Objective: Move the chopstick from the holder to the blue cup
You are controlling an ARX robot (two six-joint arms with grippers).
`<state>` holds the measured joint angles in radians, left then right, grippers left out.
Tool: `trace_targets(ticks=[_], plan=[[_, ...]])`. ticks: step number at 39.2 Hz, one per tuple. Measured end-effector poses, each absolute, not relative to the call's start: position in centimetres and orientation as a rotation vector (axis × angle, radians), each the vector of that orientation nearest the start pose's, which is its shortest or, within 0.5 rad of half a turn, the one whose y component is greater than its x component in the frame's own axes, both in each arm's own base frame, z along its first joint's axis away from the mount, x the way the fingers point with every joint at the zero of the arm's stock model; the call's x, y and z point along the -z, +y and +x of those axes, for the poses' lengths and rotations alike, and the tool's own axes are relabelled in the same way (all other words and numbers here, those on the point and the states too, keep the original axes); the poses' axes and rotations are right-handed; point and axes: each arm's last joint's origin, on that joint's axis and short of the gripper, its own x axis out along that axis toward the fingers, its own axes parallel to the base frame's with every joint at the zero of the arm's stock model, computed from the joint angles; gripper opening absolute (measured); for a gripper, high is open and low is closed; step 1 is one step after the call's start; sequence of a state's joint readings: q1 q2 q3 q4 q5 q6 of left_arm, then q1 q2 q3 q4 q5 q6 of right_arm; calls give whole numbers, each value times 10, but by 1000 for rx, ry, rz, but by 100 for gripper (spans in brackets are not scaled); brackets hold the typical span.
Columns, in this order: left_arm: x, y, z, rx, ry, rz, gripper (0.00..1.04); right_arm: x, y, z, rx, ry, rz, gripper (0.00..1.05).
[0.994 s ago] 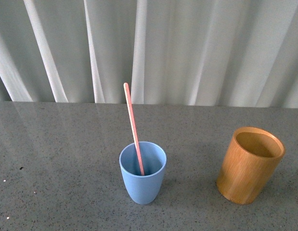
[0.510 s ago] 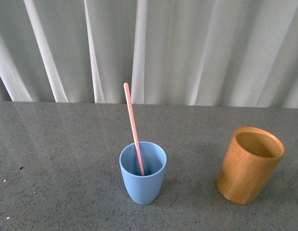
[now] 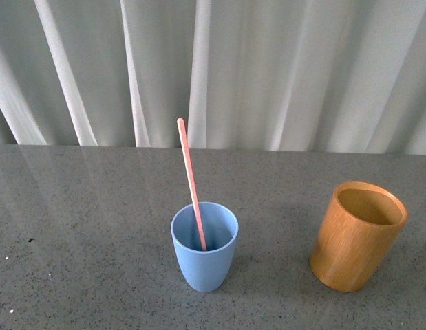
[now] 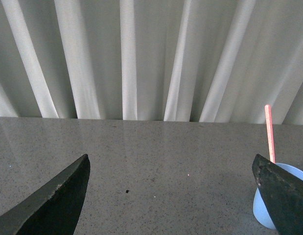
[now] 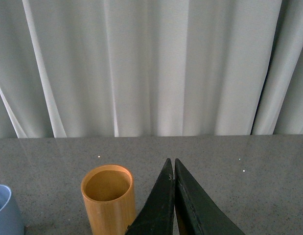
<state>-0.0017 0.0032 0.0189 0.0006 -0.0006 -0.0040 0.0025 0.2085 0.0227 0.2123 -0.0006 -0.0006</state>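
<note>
Pale pleated curtains (image 3: 281, 69) behind, speckled grey bench (image 3: 82, 227) below. Stood in the blue cup (image 3: 204, 246) near centre: the chopstick (image 3: 190, 180), foot on the cup's floor, shaft tilted toward 11 o'clock and resting on the far rim. Sat well apart at 3 o'clock from the cup: the holder (image 3: 357, 236), upright and seemingly empty. Left pincer (image 4: 175, 196) spread wide, gripping nothing, cup and stick just past one blade. Right pincer (image 5: 174, 200) pressed together, empty, just beside the holder. Transfer judged complete. Risk judged small but real: a careless retreat of the left arm could clip the tall leaning stick and tip the light cup over.
</note>
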Motion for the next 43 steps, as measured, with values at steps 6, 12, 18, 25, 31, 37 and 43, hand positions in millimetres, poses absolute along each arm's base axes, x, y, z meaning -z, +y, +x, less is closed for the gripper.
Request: trace_targets(ticks=[6, 12, 18, 25, 31, 37, 43], plan=[[-170, 0, 97, 1, -16, -4, 98, -174, 0, 108, -3, -27, -1, 1], [-170, 0, 97, 1, -16, -4, 98, -170, 0, 98, -2, -6, 0, 1], [-170, 0, 97, 2, -17, -4, 98, -171, 0, 97, -1, -21, 0, 1], [-170, 0, 97, 2, -17, -4, 98, -171, 0, 97, -2, -20, -1, 15], [-170, 0, 97, 2, -17, -4, 98, -171, 0, 97, -2, -20, -1, 38], [-170, 0, 97, 2, -17, -4, 98, -171, 0, 97, -2, -20, -1, 68], [-170, 0, 97, 2, -17, -4, 98, -171, 0, 97, -1, -20, -1, 93]])
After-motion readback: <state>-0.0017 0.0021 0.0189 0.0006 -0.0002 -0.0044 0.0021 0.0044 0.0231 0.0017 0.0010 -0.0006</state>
